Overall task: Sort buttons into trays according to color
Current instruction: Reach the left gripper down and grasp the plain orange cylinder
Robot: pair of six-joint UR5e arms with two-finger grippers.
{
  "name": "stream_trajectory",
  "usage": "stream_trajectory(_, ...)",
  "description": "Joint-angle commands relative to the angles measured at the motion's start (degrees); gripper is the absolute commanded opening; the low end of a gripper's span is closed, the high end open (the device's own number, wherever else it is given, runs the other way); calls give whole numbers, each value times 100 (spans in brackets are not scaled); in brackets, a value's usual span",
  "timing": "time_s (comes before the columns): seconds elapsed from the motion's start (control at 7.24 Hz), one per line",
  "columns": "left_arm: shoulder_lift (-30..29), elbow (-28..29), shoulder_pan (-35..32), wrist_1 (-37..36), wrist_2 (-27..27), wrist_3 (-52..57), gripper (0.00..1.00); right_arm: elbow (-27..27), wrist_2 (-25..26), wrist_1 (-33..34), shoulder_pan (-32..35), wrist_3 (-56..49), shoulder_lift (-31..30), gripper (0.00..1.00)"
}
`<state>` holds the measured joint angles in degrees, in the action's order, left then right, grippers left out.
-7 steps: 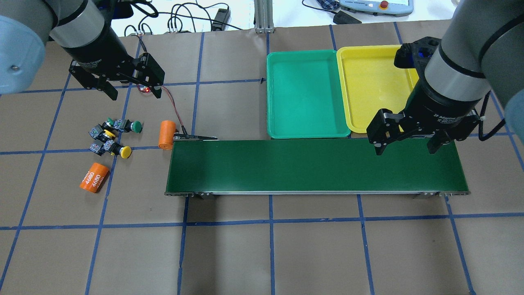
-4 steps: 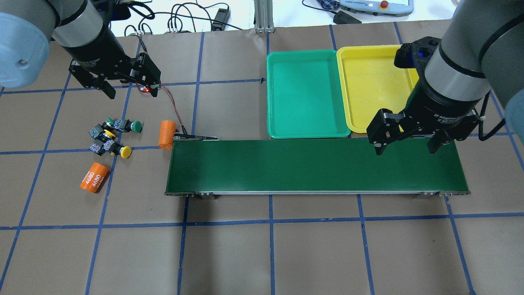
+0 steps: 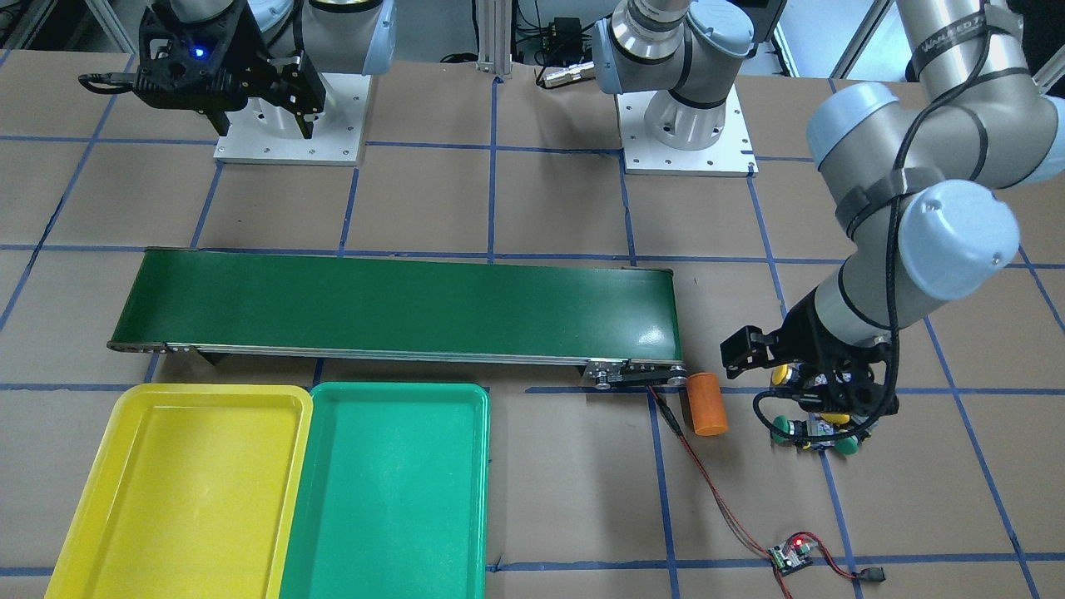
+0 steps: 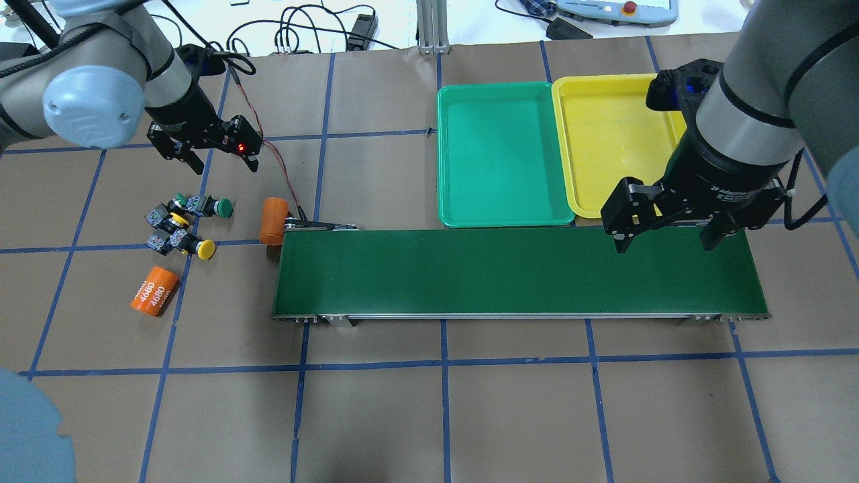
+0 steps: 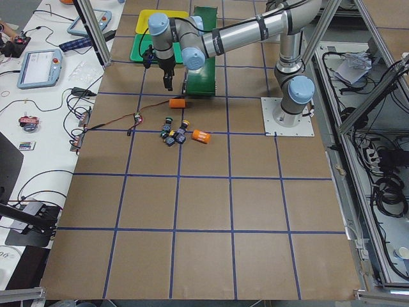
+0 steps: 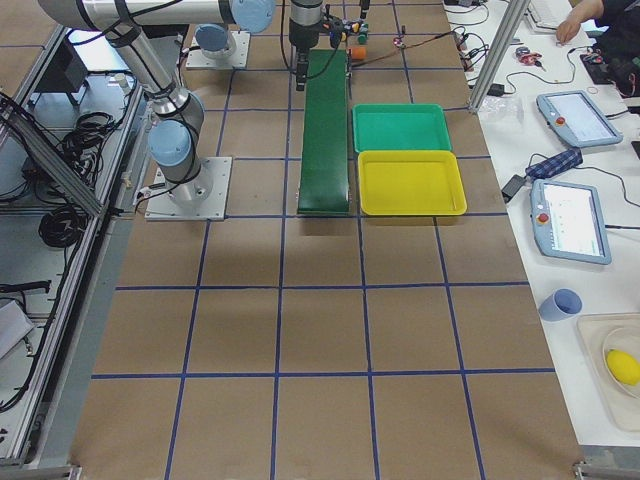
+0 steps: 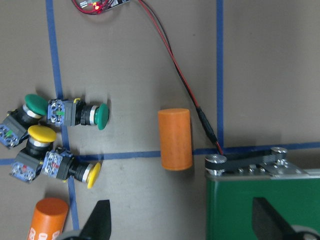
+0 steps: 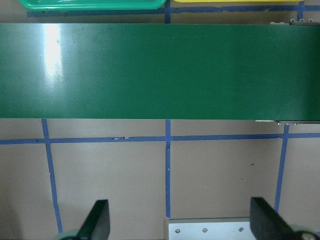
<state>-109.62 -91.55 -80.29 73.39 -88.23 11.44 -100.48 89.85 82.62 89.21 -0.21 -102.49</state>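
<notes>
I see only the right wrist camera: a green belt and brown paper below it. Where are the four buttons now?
Observer: The buttons lie clustered on the table, past the conveyor belt at its left end; none is on it.
Operator: Is something already in the trays?
Observer: No, the green tray and the yellow tray both hold nothing.
Operator: And the left gripper?
Observer: The left gripper hovers open near the buttons, holding nothing.

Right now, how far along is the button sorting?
Nothing is sorted yet: the green tray and yellow tray are empty. In hand: nothing; the left gripper hovers open near the four buttons, the right gripper open over the conveyor. Left: all four.
</notes>
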Motion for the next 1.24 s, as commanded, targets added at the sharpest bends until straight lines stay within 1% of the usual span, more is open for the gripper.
stream_trajectory(0.0, -541, -449, -21, -517, -10, -45, 100, -7, -3, 17, 0, 4, 1, 100)
stream_trajectory(0.14, -656, -722, -21, -1023, -2, -54, 100, -7, -20, 9, 0, 4, -8, 100)
stream_trajectory(0.28, -805, -829, -39, -1464, 24, -72, 100, -7, 23, -17, 0, -5, -8, 100)
stream_trajectory(0.41, -920, -865, -117, -1503, 7, -72, 100, -7, 15, -18, 0, -5, -8, 100)
stream_trajectory(0.55, -1034, -813, -118, -1503, -2, 50, 63, -7, 24, -26, 0, -5, 1, 100)
stream_trajectory(0.69, -1079, -734, -83, -1503, 16, 51, 6, -7, 15, -35, 0, -5, -8, 100)
stream_trajectory(0.83, -1001, -707, -100, -1399, 68, 42, 0, -24, 24, -44, 0, -5, -8, 100)
stream_trajectory(0.97, -870, -672, -83, -1328, 60, 42, 0, -33, 15, -44, 0, -5, -8, 100)
stream_trajectory(1.1, -668, -506, -135, -840, 42, 42, 0, -33, 6, -44, 0, -5, -8, 100)
